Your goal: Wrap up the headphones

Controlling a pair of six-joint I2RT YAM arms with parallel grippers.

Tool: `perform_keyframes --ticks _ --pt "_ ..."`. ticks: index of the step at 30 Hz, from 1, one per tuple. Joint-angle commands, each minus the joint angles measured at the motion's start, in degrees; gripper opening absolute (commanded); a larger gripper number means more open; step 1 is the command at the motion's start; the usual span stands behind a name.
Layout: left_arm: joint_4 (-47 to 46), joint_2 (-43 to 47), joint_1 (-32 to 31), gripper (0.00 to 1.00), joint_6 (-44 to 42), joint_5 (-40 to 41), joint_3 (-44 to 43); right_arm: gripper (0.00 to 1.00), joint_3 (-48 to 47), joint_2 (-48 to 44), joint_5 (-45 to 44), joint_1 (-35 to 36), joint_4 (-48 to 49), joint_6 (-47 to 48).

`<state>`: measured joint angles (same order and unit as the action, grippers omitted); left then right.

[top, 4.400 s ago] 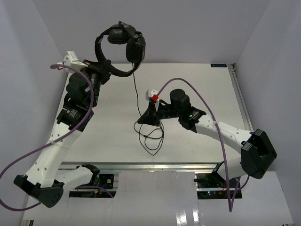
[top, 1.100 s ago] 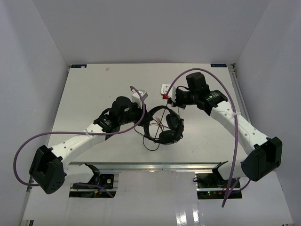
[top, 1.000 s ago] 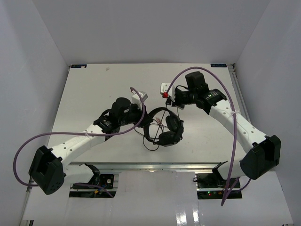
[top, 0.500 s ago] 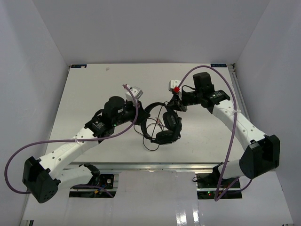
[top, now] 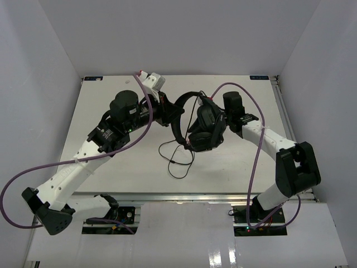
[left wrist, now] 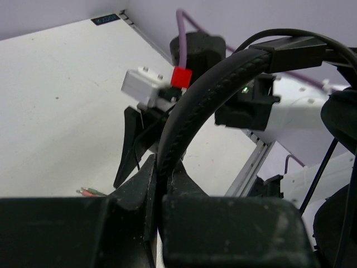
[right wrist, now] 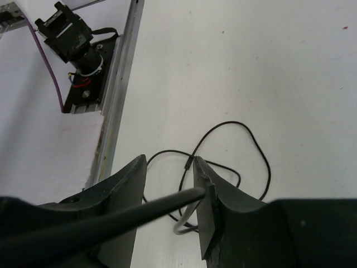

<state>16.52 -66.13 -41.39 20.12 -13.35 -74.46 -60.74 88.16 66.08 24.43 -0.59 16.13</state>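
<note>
Step in hand: we judge this to be the carrying stage, with the cord not yet wound.
Headphones: the headphones [top: 195,120] are held above the table [top: 240,167], between the two arms and near its middle.
Left gripper: the left gripper [left wrist: 163,167] is pressed together on the padded headband [left wrist: 206,84], pinching it near the middle of its arch.
Right gripper: the right gripper [right wrist: 168,162] has its fingers spread. A thin black strand crosses the gap between them, and we cannot tell whether it is cord or headband wire. Nothing is clamped.
Earcups: the earcups [top: 206,134] hang on the right arm's side and hide that gripper in the top view.
Cord: the cord [top: 178,161] drops from the earcups and lies in loose loops on the table — below the headphones, toward the near edge.
Plugs: small plugs [left wrist: 89,191] lie on the table beneath the headband.
Long axis: the headband arch runs left to right, from one gripper across to the other.
Governing relation: the slack lies directly under the right gripper, so that arm is the nearer one. The left arm is occupied as the holder.
Next move: we expect the free hand must descend to the loops — our judgement only.
Risk: the loops overlap and may snag when lifted.
</note>
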Motion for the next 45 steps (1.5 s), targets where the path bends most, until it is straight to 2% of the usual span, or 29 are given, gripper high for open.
perform_keyframes --ticks 1,4,6,13,18,22,26,31,34,38,41,45 --pt "0.27 -1.50 -0.27 0.00 4.35 2.25 -7.91 0.47 4.57 0.26 6.79 0.27 24.44 -21.24" --pt "0.09 -3.34 -0.26 0.00 5.43 3.91 -12.33 0.49 7.65 0.70 8.01 1.31 38.66 -33.86" --pt "0.09 -4.93 -0.19 0.00 5.95 5.55 -14.79 0.49 8.60 0.65 7.80 2.09 42.20 -35.58" --pt "-2.43 -7.59 -0.27 0.00 7.58 17.29 -22.20 0.45 14.34 -0.97 5.32 3.73 46.18 -37.50" --pt "-3.66 -9.76 -0.25 0.00 10.27 23.92 -26.12 0.35 14.45 -2.04 4.69 5.24 49.45 -40.48" --pt "-5.70 -9.75 -0.19 0.00 11.04 30.03 -26.45 0.25 15.41 -3.22 3.74 7.28 49.38 -40.33" --pt "-9.10 -7.88 -0.27 0.00 11.10 37.37 -24.32 0.21 16.43 -4.53 2.93 8.67 48.98 -39.62" --pt "-14.45 -6.40 -0.19 0.00 5.96 50.03 -21.00 0.08 15.70 -8.67 -0.91 10.45 37.33 -29.79" --pt "-19.45 -6.94 -0.06 0.00 -1.58 60.16 -19.44 0.08 14.86 -12.21 -4.78 10.57 24.06 -22.25" --pt "-25.98 -7.87 1.46 0.00 -13.25 64.74 -14.72 0.08 13.63 -19.94 -12.63 10.82 11.83 -8.97" --pt "-22.20 -7.55 4.99 0.00 -10.39 63.70 -12.31 0.08 13.63 -24.73 -16.59 10.73 5.30 -4.89" --pt "-14.76 -5.96 9.95 0.00 -1.68 59.16 -10.47 0.08 12.35 -27.74 -21.41 10.99 -3.00 0.77"
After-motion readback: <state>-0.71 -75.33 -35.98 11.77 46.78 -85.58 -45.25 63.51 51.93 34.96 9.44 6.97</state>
